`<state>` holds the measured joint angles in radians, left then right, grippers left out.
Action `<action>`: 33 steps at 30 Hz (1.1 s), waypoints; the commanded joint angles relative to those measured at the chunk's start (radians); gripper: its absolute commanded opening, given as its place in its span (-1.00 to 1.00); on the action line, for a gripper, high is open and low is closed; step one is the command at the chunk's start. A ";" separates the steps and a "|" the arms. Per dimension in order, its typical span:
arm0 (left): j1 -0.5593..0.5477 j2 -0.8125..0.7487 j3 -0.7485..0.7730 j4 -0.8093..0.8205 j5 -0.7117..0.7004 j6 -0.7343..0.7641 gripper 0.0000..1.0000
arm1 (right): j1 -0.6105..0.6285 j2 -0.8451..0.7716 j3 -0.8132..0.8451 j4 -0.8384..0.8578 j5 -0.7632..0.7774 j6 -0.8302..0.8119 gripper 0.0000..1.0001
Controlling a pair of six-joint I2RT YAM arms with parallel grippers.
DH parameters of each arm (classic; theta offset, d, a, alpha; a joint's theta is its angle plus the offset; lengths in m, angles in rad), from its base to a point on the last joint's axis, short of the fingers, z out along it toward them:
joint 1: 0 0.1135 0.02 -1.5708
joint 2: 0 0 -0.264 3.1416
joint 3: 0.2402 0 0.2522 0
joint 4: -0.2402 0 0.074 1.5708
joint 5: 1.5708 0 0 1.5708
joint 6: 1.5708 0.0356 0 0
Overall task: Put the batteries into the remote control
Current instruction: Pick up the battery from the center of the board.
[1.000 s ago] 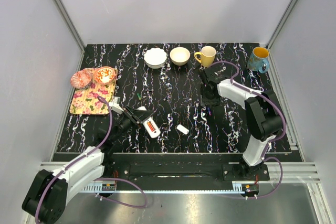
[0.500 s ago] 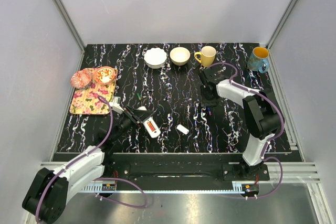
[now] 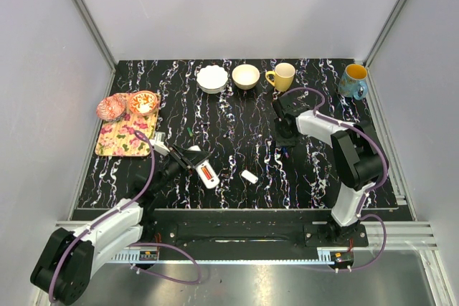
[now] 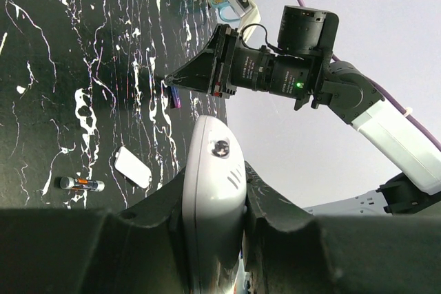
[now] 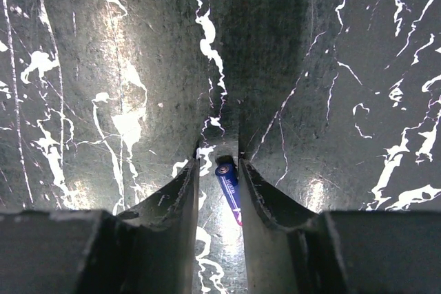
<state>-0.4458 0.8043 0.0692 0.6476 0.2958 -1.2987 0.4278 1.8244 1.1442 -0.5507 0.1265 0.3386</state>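
Currently the left hand (image 4: 213, 184) is clenched on the remote control (image 3: 205, 172), unchanged over the last second. Just right of the remote lies the white cover piece (image 3: 249, 175). Farther right and beyond the remote, the right hand (image 5: 218, 163) has narrowed its jaws around a blue battery (image 5: 229, 194) on the tabletop (image 3: 237, 127). A gap remains on one side, so it is not yet gripped. Pickup looks imminent; insertion is yet to come.
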 commanded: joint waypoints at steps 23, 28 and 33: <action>0.001 0.029 0.035 0.119 0.020 -0.008 -1.00 | -0.004 -0.134 -0.124 0.144 -0.212 0.152 -1.00; 0.001 0.088 0.078 0.138 0.043 -0.010 -1.00 | 0.040 -0.377 -0.141 0.164 -0.232 0.162 -1.00; -0.004 0.191 0.132 0.205 0.049 -0.039 -1.00 | 0.193 -0.545 -0.127 0.135 -0.185 0.151 -1.00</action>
<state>-0.4461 0.9348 0.1219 0.7094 0.3191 -1.3113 0.5091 1.4086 0.9840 -0.4370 -0.0620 0.4797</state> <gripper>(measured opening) 0.299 0.149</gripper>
